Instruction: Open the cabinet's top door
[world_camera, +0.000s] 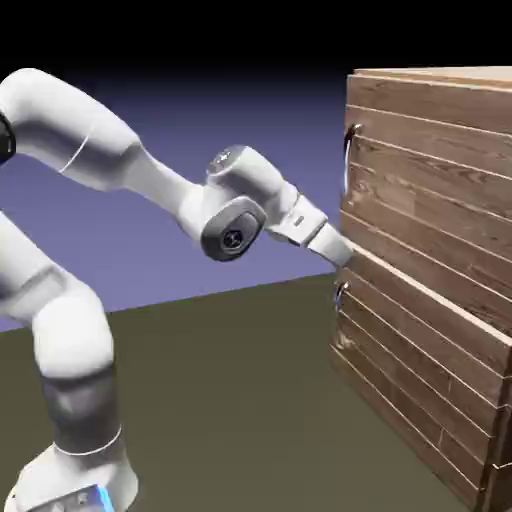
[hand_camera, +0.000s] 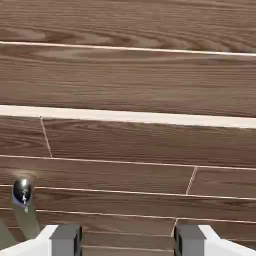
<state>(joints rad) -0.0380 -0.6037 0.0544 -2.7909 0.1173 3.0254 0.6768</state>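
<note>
Plank-faced top door (world_camera: 430, 190), curved handle (world_camera: 348, 158)

No text, label, brand, number or sign could be read in either view. The cabinet (world_camera: 430, 250) showed only bare plank grain, and the white arm (world_camera: 120, 170) carried no legible marking.
</note>
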